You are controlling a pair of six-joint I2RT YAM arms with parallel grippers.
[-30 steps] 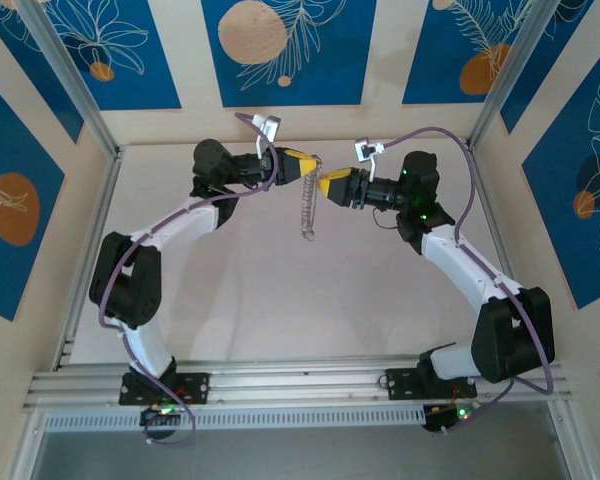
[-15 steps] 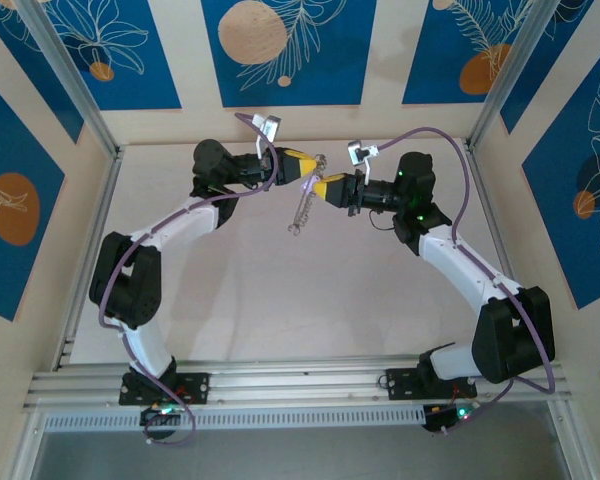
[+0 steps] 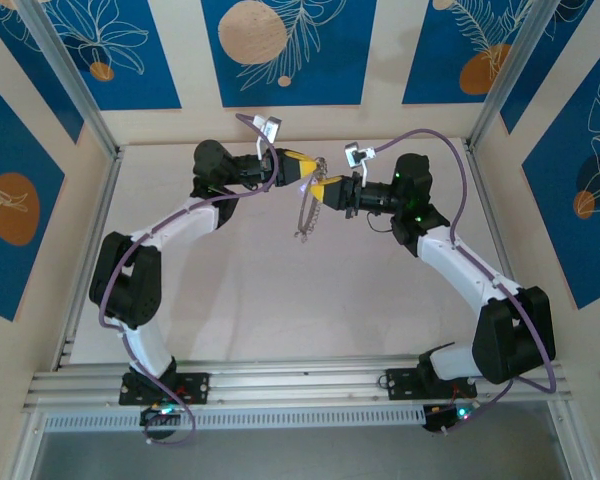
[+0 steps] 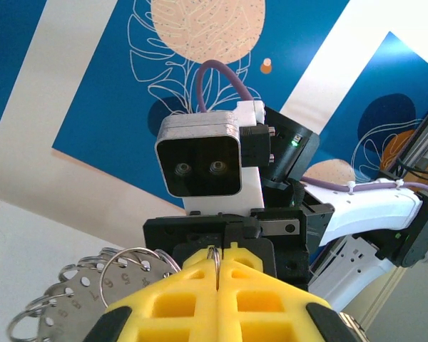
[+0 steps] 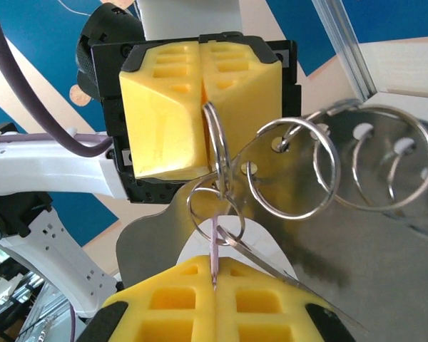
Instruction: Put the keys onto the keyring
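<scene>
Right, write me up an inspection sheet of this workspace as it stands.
Surface: pale beige table, no marks seen.
Job's things: keyring, a split ring, clamped edge-on. A metal plate carrying a row of split rings hangs from it. Key, lilac, seen edge-on, reaches up to a small ring; whether it is threaded, cannot tell.
Clutter: nothing seen.
Grippers: left gripper, jaws shut on the keyring. Right gripper, jaws shut on the key. The two face each other closely.
Cables: purple cable looped along each arm, away from the jaws.
Surroundings: blue leaf-print wall panels, aluminium frame posts.
</scene>
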